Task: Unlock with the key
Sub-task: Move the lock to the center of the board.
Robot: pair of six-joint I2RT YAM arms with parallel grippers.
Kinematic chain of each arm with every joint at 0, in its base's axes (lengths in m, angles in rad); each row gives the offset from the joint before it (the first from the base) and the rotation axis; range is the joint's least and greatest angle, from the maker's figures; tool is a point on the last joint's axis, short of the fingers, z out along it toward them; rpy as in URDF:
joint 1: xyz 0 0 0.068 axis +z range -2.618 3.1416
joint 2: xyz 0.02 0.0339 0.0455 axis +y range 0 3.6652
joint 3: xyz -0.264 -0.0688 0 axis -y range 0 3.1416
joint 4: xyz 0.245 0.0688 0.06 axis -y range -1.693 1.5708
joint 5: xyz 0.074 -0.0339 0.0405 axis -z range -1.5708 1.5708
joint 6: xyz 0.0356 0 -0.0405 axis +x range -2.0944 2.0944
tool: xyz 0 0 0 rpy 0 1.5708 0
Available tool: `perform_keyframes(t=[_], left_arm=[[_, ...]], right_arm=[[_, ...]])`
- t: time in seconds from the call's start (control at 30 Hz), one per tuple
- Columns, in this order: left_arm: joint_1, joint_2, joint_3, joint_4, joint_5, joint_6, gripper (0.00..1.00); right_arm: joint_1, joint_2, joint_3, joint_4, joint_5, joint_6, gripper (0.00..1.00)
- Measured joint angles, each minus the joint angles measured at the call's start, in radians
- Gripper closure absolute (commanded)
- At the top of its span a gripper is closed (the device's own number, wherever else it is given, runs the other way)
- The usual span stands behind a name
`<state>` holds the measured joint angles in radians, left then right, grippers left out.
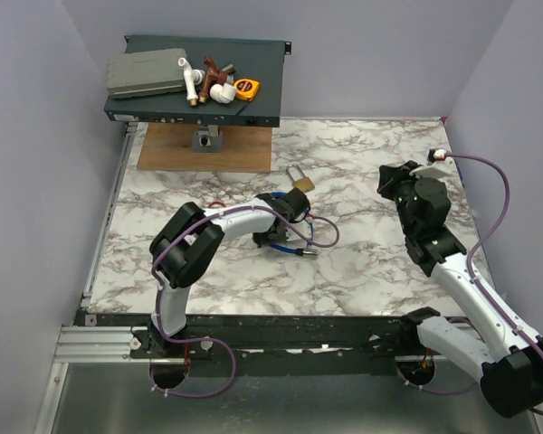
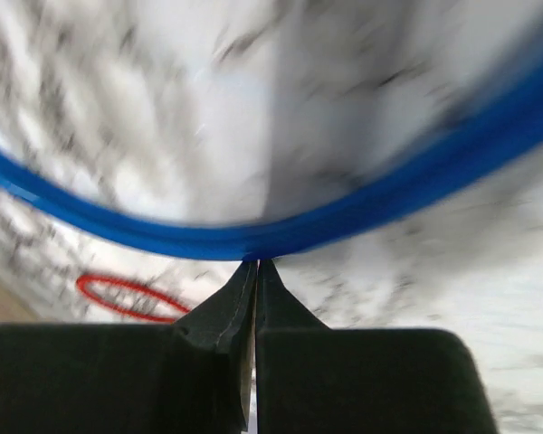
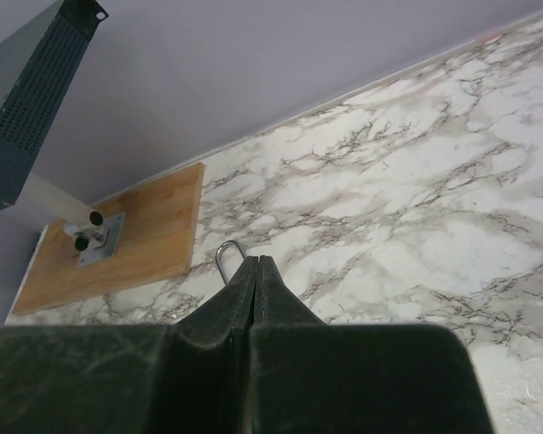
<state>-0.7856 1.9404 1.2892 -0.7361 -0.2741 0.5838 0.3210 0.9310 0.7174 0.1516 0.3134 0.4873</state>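
Marble counter (image 1: pixel 371 262): my left end effector (image 2: pixel 255 264), closed and empty, sits at the blue cable lock (image 2: pixel 281 237); right end effector (image 3: pixel 257 259) likewise closed. Fetching step: next, open over the red key cord (image 2: pixel 127 298).

I can read no text, label, number or sign in any of my three views. Any marking on the front of the dark rack unit (image 1: pixel 270 77), or on the small orange item (image 1: pixel 247 89) lying on it, is too small to make out. My left wrist view is blurred.
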Motion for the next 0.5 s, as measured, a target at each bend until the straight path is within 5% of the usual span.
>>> perform_keyframes(t=[0.27,0.5], left_arm=[[-0.066,0.015,0.169,-0.116,0.171,-0.070,0.99],[0.076,-0.198,0.144,-0.170,0.179,-0.045,0.98]], right_arm=[[0.000,0.008,0.000,-0.016,0.011,0.000,0.99],[0.000,0.032,0.001,-0.016,0.009,0.000,0.99]])
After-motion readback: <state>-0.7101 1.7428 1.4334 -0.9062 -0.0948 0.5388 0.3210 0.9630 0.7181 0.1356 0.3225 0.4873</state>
